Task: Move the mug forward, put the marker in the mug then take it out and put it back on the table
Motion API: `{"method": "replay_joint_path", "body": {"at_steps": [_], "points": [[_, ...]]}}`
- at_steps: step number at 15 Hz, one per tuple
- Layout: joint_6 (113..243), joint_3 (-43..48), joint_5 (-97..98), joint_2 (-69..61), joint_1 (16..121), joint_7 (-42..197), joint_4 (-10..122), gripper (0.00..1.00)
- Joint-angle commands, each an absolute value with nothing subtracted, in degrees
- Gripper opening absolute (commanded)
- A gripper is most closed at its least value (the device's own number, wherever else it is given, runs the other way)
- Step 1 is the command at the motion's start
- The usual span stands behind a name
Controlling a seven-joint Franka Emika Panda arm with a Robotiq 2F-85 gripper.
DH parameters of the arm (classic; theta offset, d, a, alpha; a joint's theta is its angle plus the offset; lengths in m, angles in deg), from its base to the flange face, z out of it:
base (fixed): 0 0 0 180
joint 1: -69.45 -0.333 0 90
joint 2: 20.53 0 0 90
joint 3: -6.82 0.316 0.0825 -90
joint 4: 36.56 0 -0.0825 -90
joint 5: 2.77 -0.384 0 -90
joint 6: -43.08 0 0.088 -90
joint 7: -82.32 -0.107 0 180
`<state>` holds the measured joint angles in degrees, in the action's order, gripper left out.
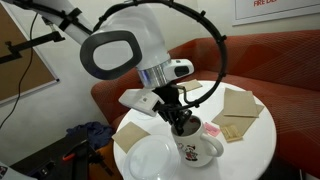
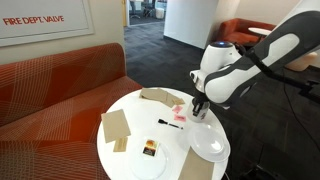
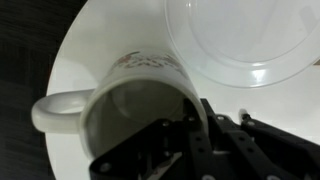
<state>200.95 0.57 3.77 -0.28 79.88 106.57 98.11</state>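
The white mug (image 1: 197, 149) with a cartoon print stands on the round white table (image 1: 250, 150). In the wrist view the mug (image 3: 120, 95) fills the middle, with its handle at the left and its inside dark. My gripper (image 3: 197, 110) straddles the mug's rim, one finger inside and one outside, shut on the wall. It shows from outside in both exterior views (image 1: 181, 122) (image 2: 200, 108). The thin black marker (image 2: 164, 122) lies on the table (image 2: 135, 110) apart from the mug. It is hidden in the other views.
A white plate (image 1: 148, 158) (image 3: 240, 40) lies beside the mug. Another plate (image 2: 150, 161) holds a small item. Brown napkins (image 1: 240, 101) (image 2: 115, 128) and pink packets (image 2: 178, 113) lie about the table. An orange sofa (image 2: 60, 85) curves behind it.
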Motion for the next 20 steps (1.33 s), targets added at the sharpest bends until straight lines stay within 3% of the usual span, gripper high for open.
{"method": "replay_joint_path", "body": {"at_steps": [1,20], "points": [[196.93,1.20,4.43,-2.63,79.49,104.19,97.39,0.02],[191.78,8.70,1.92,-3.35,77.66,106.50,88.67,0.02]]}}
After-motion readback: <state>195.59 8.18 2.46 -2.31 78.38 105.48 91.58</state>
